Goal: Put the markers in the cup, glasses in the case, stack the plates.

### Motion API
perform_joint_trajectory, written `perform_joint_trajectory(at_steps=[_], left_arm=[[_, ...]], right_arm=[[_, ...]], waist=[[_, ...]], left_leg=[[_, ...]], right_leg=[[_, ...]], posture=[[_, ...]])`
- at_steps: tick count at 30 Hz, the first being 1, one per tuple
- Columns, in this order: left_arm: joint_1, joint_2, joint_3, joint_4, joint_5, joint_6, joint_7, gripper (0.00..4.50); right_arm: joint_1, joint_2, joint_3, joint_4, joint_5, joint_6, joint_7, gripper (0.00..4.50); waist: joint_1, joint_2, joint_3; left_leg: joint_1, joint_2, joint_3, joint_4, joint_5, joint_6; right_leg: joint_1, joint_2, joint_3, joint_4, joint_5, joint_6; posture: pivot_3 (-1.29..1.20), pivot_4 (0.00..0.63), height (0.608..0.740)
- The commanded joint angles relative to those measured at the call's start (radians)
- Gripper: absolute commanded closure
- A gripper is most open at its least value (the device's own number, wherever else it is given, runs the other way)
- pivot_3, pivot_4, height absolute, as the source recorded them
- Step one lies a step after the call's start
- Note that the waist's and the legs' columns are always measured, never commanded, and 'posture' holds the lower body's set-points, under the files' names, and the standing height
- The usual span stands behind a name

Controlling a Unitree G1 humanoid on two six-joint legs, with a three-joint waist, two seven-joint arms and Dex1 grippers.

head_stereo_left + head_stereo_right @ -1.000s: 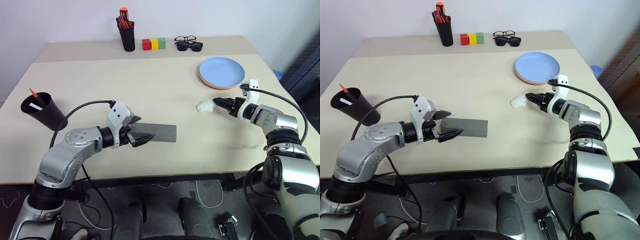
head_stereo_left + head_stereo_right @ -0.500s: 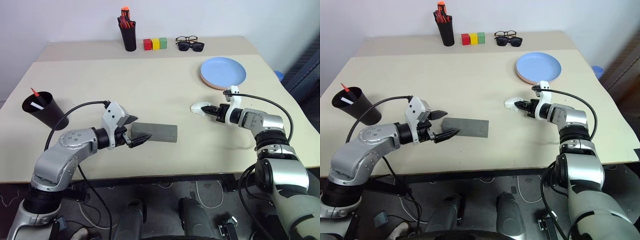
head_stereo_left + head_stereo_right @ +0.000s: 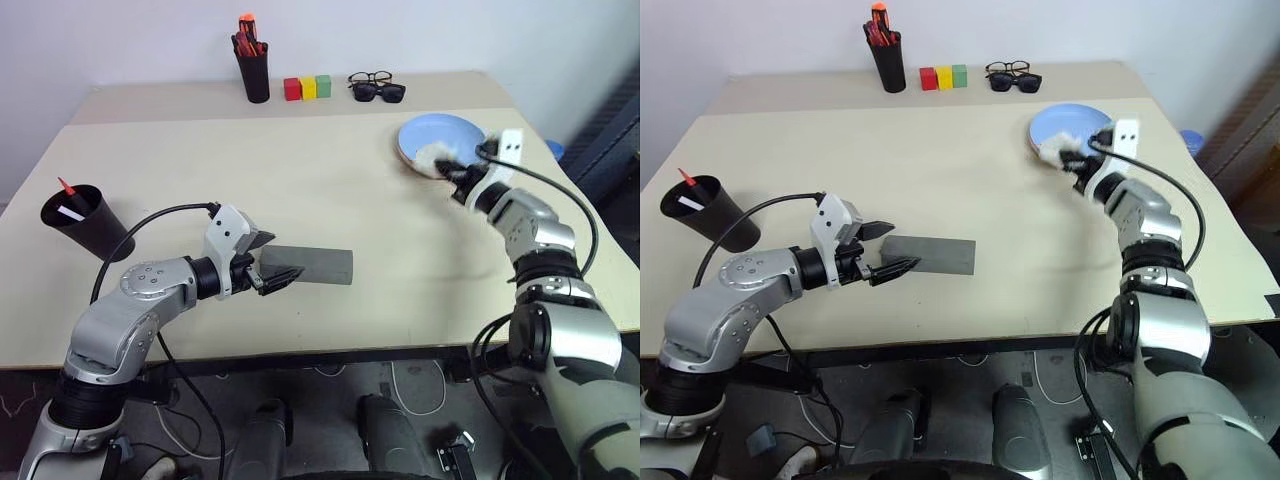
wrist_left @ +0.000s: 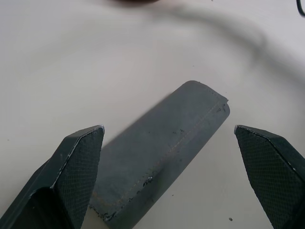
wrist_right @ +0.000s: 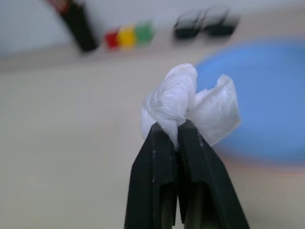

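pinching a crumpled white tissue (image 5: pixel 190 102), the right gripper (image 5: pixel 174 131) hangs near the blue plate (image 3: pixel 455 135). grey case (image 3: pixel 310 265) lies just beyond the wide-open left gripper (image 3: pixel 272 262); pink plate mostly hidden.

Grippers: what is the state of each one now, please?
Left gripper: open, holding nothing, fingers either side of the grey case.
Right gripper: shut on a crumpled white tissue.
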Motion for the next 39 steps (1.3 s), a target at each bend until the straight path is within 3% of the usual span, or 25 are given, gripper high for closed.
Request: perform_joint_trajectory(at_steps=[1,7,13,27,32,35,37,39], left_arm=[[0.024,0.007,0.053,-0.061,-0.004,-0.004,0.029,0.0],[0.097,0.004,0.109,-0.138,-0.024,0.028,0.087,0.0],[0.14,0.007,0.137,-0.182,-0.046,0.053,0.112,0.0],[0.079,0.009,0.067,-0.111,-0.045,0.042,0.067,0.0],[0.087,0.015,0.068,-0.117,-0.048,0.043,0.061,0.0],[0.093,0.017,0.075,-0.122,-0.05,0.046,0.062,0.0],[0.1,0.018,0.083,-0.128,-0.055,0.049,0.064,0.0],[0.11,0.021,0.091,-0.136,-0.058,0.051,0.068,0.0]], right_arm=[[-0.065,-0.01,0.008,0.094,-0.051,-0.158,-0.058,4.45],[-0.116,-0.002,0.006,0.172,-0.082,-0.218,-0.095,4.45],[-0.105,-0.004,0.026,0.168,-0.108,-0.237,-0.031,4.45],[0.072,-0.039,0.063,-0.047,-0.065,-0.103,0.354,4.45],[0.124,-0.031,0.067,-0.136,-0.052,-0.061,0.369,4.45],[0.085,-0.03,0.067,-0.086,-0.071,-0.093,0.319,4.45],[0.024,-0.031,0.057,-0.011,-0.081,-0.114,0.252,3.91],[-0.053,-0.033,0.051,0.079,-0.107,-0.163,0.113,3.09]], waist=[[0.0,0.0,0.0],[0.001,0.0,0.0],[0.001,0.0,0.0],[0.002,0.0,0.0],[0.001,0.0,0.0],[0.001,0.0,0.0],[0.001,0.0,0.0],[0.0,0.001,0.001]], left_leg=[[0.0,0.0,0.0,0.0,0.0,0.0],[0.0,0.0,0.0,-0.004,0.0,0.0],[0.0,0.0,0.0,-0.005,0.0,0.0],[0.0,0.0,0.0,-0.005,0.0,0.0],[0.0,0.0,0.0,-0.005,0.0,0.0],[0.0,0.0,0.0,-0.004,0.0,0.0],[0.0,0.0,0.0,-0.004,0.0,0.0],[0.0,0.0,0.0,-0.004,0.0,0.0]], right_leg=[[0.0,0.0,0.0,0.0,0.0,0.0],[0.0,0.0,0.0,-0.005,0.0,0.0],[0.0,0.0,0.0,-0.006,0.0,0.0],[0.001,0.0,0.0,-0.006,0.0,0.0],[0.0,0.0,0.0,-0.006,0.0,0.0],[0.001,0.0,0.0,-0.006,0.0,0.0],[0.001,0.0,0.0,-0.006,0.0,0.0],[0.0,0.0,0.0,-0.006,0.001,0.0]], posture=[[0.0,0.15,0.74],[0.0,0.15,0.74],[0.0,0.15,0.74],[0.0,0.15,0.74],[0.0,0.15,0.74],[0.0,0.15,0.74],[0.0,0.15,0.74],[0.0,0.15,0.74]])
